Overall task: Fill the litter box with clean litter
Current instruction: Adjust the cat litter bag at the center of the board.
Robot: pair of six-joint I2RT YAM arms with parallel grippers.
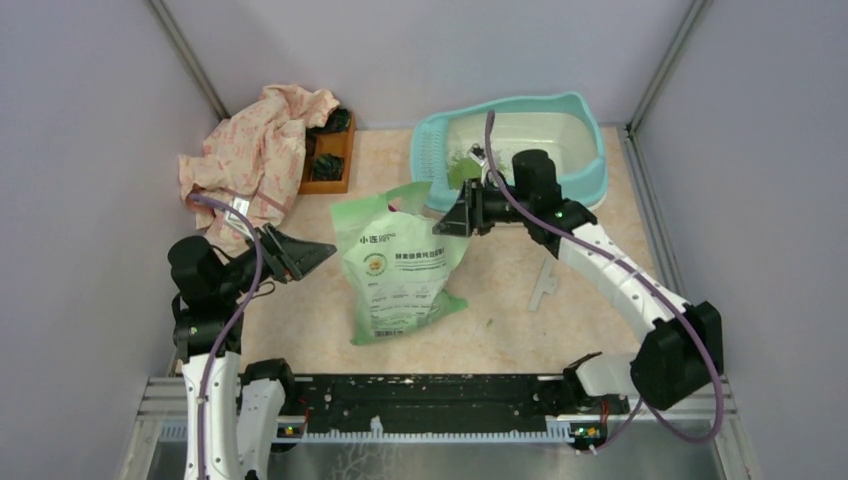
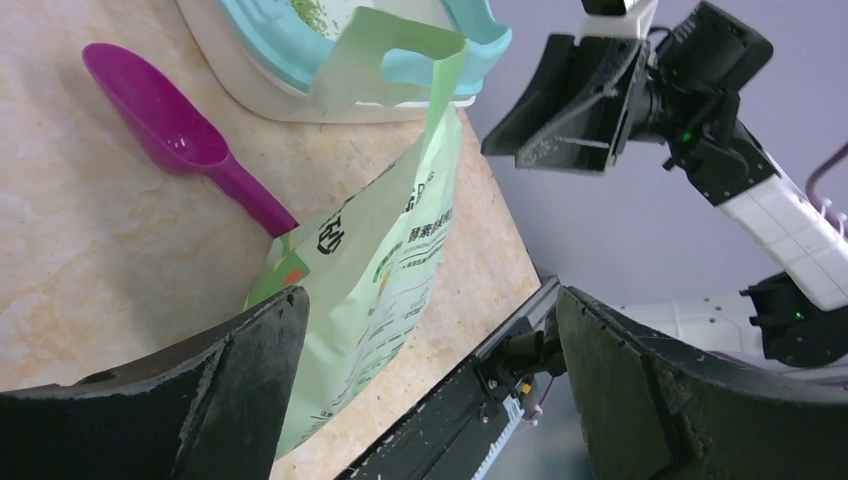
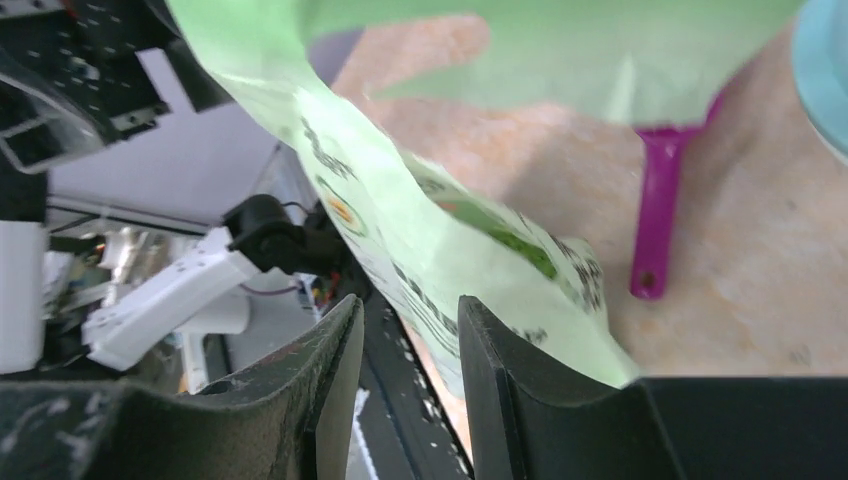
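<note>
The litter box [image 1: 590, 150], teal-rimmed with a cream basin, stands at the back right; it also shows in the left wrist view [image 2: 270, 45]. A little clean litter [image 2: 312, 12] lies inside by the ledge. A pale green litter bag [image 1: 400, 265] stands mid-table, its open top leaning at the box. My right gripper [image 1: 455, 215] hovers beside the bag's top, its jaws a narrow gap apart with nothing between them [image 3: 410, 330]. My left gripper [image 1: 300, 255] is wide open and empty, left of the bag [image 2: 430, 330].
A purple scoop [image 2: 170, 130] lies on the table between the bag and the box, hidden by the bag in the top view. A pink cloth [image 1: 255, 150] drapes over a brown wooden tray [image 1: 330, 160] at the back left. A pale strip [image 1: 543, 285] lies right of the bag.
</note>
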